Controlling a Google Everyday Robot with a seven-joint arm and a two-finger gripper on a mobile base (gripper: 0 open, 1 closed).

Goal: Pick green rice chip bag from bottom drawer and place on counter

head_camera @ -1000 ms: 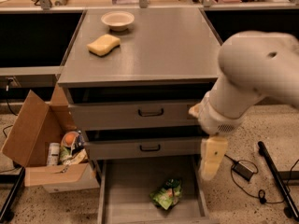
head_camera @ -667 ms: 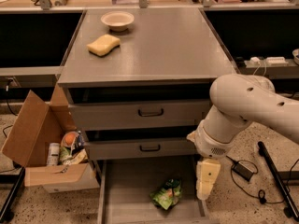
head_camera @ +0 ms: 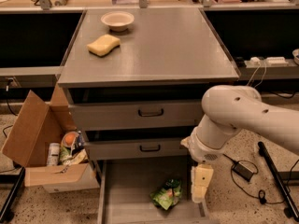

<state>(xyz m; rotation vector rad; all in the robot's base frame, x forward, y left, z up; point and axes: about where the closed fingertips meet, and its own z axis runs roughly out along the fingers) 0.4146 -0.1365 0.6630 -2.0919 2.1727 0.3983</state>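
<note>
The hand [head_camera: 201,188] hung at the right edge of the open bottom drawer [head_camera: 124,190], just beside the green bag [head_camera: 167,194] lying on the drawer floor. It held nothing, and its opening could not be told.

Recommended: centre over the bag, descend vertically, grip the crumpled middle.

Count: one bag, three drawers, and one sponge [head_camera: 103,45] and one bowl [head_camera: 117,20] on the tabletop [head_camera: 163,50].

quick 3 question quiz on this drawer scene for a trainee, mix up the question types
1. Fill in: on the counter, near the yellow sponge, stands a pale ____.
2. True or false: the green rice chip bag lies in the open bottom drawer.
3. The gripper is: A) above the counter B) low by the drawer's right edge, right of the bag C) touching the sponge.

Key: 1 bowl; 2 true; 3 B.
</note>
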